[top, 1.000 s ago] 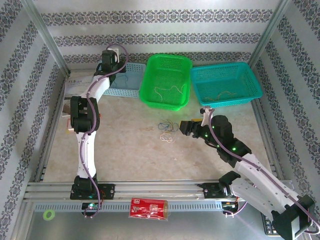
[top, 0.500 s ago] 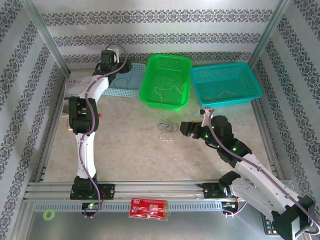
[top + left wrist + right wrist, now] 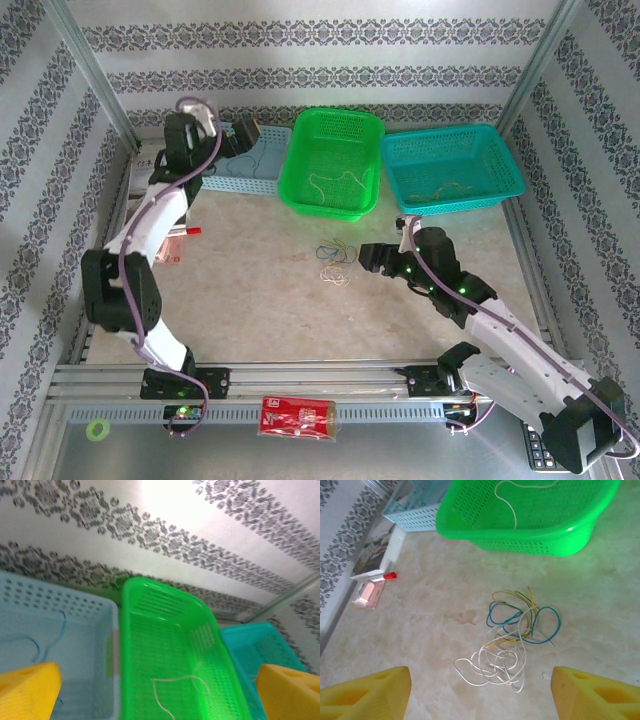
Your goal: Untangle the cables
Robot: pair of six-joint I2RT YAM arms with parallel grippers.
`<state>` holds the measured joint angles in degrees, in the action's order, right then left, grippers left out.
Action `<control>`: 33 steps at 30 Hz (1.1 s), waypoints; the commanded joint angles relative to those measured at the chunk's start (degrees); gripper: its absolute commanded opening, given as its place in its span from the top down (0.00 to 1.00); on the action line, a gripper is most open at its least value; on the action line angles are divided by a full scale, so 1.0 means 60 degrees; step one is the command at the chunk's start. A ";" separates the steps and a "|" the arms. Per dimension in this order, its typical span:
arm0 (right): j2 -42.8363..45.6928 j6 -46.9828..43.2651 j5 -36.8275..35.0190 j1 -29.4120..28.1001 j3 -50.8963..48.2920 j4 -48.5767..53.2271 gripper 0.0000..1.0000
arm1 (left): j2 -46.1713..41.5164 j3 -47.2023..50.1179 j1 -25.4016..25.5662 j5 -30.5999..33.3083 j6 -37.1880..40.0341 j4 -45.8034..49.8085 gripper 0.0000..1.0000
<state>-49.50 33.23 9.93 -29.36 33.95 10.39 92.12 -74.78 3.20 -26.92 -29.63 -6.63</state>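
Top external view first: the table [image 3: 250,300] is wide, with three baskets lined up along its far edge. There's a pale blue basket [image 3: 255,178] on the left, a green basket [image 3: 335,135] in the middle and a teal basket [image 3: 450,150] on the right.

And look, each one has a cord in it. A blue cord [image 3: 61,627] lies in the pale blue one, a pale cord [image 3: 170,679] in the green, and a tan cord [image 3: 445,188] in the teal. So by my reckoning three strands are sorted.

The left end effector [image 3: 158,680] hangs up over the pale blue and green baskets. Its fingers are spread wide with nothing between them.

The right end effector [image 3: 481,680] is low over the middle of the table, fingers apart and empty. It looks at a slant at what's left.

That's the cables [image 3: 512,635], a loose clump on the bare table just in front of the green basket and touching neither end effector. In it I can make out blue loops [image 3: 555,622], white loops [image 3: 495,672] nearest the end effector, and a thin yellow strand [image 3: 515,597] threaded through the blue.

So it's partway by my guess: three strands are out, and this knot is yet to be pulled apart.
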 commanded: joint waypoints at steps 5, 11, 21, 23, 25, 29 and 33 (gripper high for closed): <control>-0.1295 0.0270 -0.0363 0.0031 -0.0530 -0.1103 0.28 | -0.2496 0.3541 0.0417 -0.1163 -0.1695 -0.0763 0.00; -0.2878 0.0236 -0.0279 0.0005 -0.0417 -0.2140 0.30 | -0.4235 0.5342 0.1369 -0.0657 -0.1974 -0.0493 0.00; -0.6112 0.0307 0.0232 -0.0228 0.0629 -0.3827 0.35 | -0.4701 0.6056 0.2210 -0.0187 -0.2366 -0.0623 0.00; -0.6582 0.0357 0.0342 -0.0541 0.0937 -0.4025 0.37 | -0.4710 0.6023 0.2255 -0.0172 -0.2341 -0.0580 0.00; -0.6908 0.0358 0.0488 -0.0964 0.1235 -0.4129 0.40 | -0.4732 0.5979 0.2250 -0.0114 -0.2236 -0.0447 0.00; -0.7090 0.0252 0.0785 -0.1934 0.1602 -0.4096 0.45 | -0.4747 0.6012 0.2271 0.0003 -0.2156 -0.0386 0.00; -0.6364 0.0174 0.0782 -0.2312 0.1484 -0.3776 0.46 | -0.4701 0.6055 0.2254 -0.0037 -0.2161 -0.0401 0.00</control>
<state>-91.13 34.87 13.80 -42.72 42.52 -12.62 64.14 -38.46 16.14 -27.77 -42.72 -8.21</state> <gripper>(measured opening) 0.538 0.998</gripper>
